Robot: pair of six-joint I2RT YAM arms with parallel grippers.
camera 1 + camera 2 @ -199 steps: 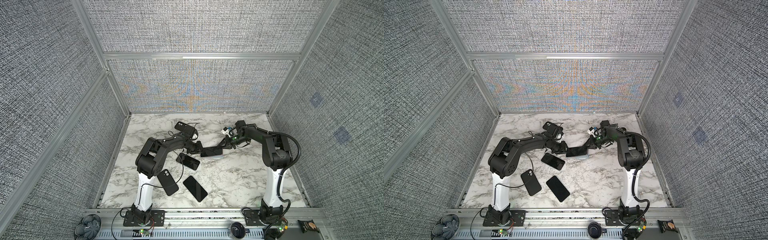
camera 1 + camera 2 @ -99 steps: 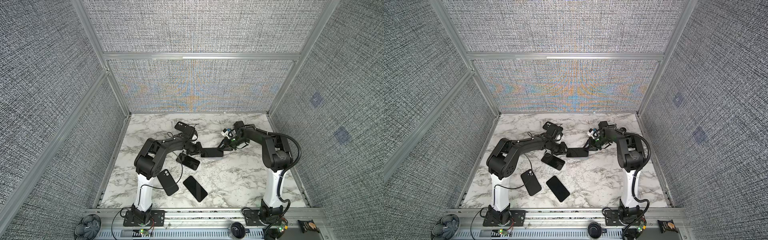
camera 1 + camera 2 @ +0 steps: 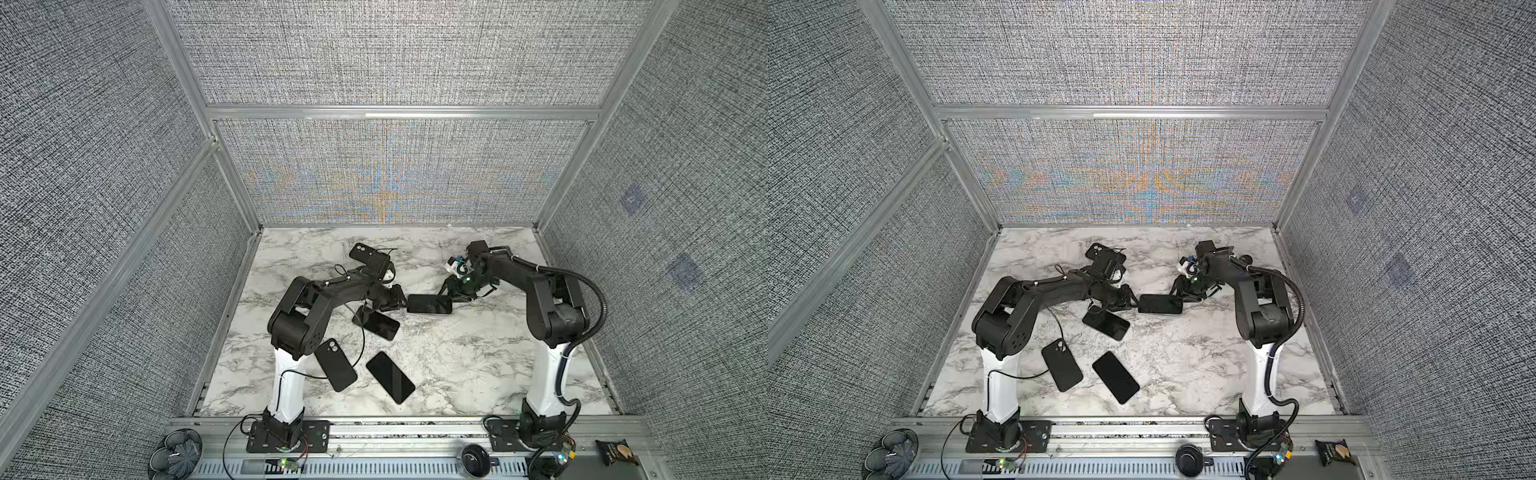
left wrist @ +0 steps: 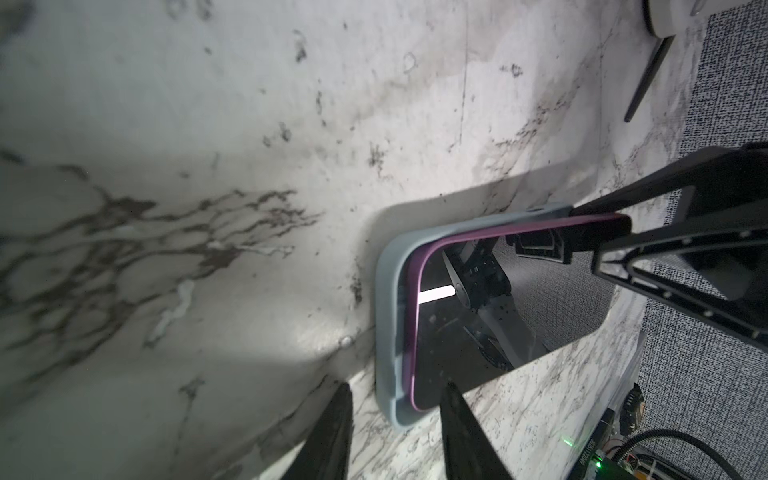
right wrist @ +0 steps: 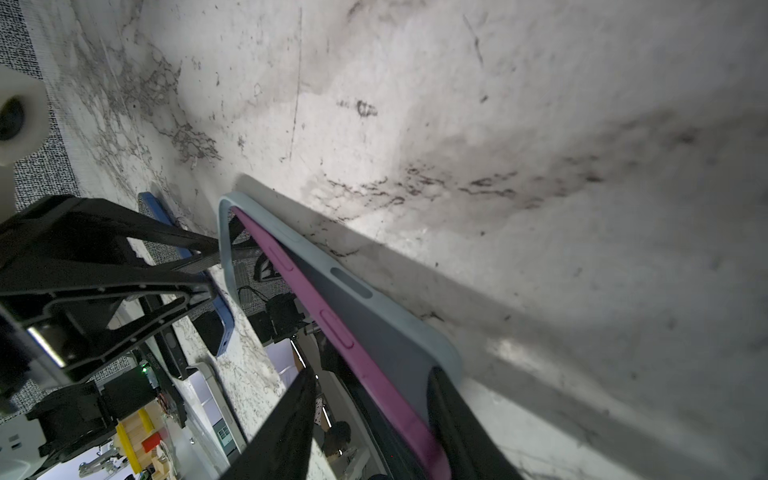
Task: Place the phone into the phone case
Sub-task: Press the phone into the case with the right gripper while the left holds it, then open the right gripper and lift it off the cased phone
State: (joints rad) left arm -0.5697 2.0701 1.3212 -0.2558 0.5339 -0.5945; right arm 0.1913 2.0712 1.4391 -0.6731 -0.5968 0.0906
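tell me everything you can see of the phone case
The case is pale grey-blue, matte, rubbery-looking, with rounded corners, a raised rim and a side slot. It lies open side up on the marble table. A purple-edged phone rests in it, not fully seated: bare inner wall shows beside its edge. The left gripper straddles one short end, grip unclear; the open right gripper straddles the other.

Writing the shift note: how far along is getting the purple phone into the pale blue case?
Done: the purple phone lies partly in the pale blue case. In hand: left gripper and right gripper flank its ends, jaws open. Remaining: one long purple edge rides above the rim; press it flush.
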